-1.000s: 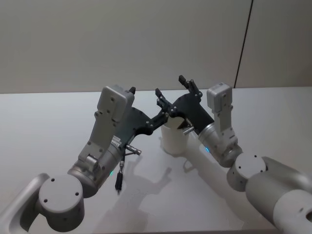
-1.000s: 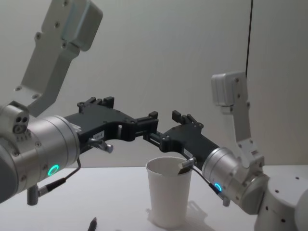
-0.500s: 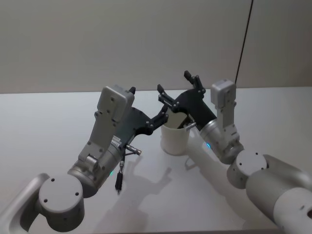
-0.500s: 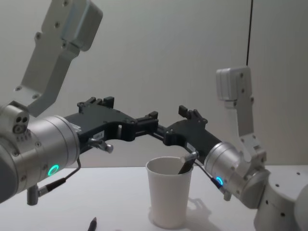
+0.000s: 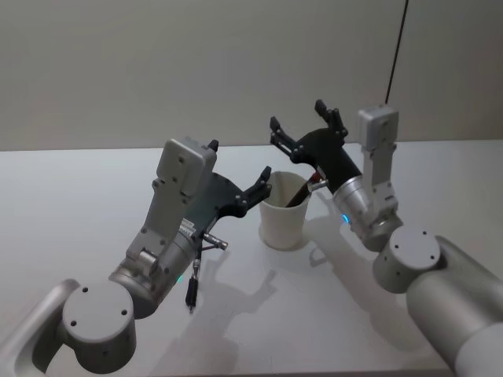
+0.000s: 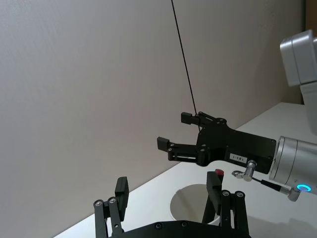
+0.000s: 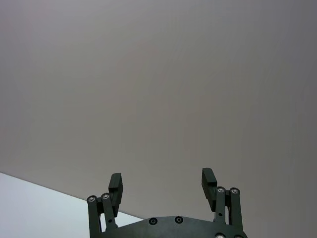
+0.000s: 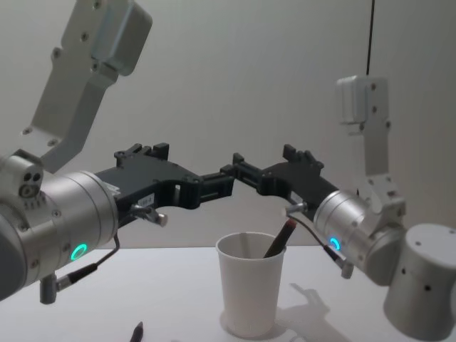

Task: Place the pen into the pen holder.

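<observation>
Right gripper [image 7: 162, 178] wide open, seemingly empty

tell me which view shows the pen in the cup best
Chest view: the pen leans side-on in the white cup, red end above the rim. Head view shows it shadowed inside the cup; left wrist view catches its red end past the right pincer.

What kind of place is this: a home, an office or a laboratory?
Probably a laboratory or test room: a white table, a plain grey wall with one thin cable, and a paper cup holding a pen, with the left gripper and right gripper open near it.
</observation>
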Controlling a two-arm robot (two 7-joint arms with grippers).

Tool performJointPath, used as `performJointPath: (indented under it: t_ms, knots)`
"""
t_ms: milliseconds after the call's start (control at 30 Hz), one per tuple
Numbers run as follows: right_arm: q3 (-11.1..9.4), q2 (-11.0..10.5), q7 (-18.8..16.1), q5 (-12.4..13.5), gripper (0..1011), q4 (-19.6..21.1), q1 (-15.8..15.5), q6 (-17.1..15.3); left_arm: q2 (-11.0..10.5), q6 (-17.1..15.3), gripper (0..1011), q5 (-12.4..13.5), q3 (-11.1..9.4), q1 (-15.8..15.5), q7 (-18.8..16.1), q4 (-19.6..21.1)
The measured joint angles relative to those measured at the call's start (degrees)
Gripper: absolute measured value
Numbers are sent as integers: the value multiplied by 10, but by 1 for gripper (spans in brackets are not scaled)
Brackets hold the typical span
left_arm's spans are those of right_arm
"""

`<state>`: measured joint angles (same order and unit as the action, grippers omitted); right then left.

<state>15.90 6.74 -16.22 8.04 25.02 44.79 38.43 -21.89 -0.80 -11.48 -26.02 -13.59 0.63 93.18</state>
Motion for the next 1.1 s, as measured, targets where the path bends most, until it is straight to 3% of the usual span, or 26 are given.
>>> performJointPath:
  t_ms: [100,267,300,400,567,1100]
  knots:
    - [-2,-11,11,-3,1001,76,-34,-49,0,0,1000,0,0,0,0,0]
    - [-6,-26,25,-6,1001,169,-76,-116,0,0,1000,0,0,0,0,0]
    - [-6,-26,25,-6,1001,169,-76,-116,0,0,1000,0,0,0,0,0]
    - [-10,-37,34,-7,1001,229,-105,-160,0,0,1000,0,0,0,0,0]
    - [-16,-52,46,-6,1001,300,-141,-204,0,0,1000,0,0,0,0,0]
    - [-40,-93,86,14,1001,439,-229,-286,0,0,1000,0,0,0,0,0]
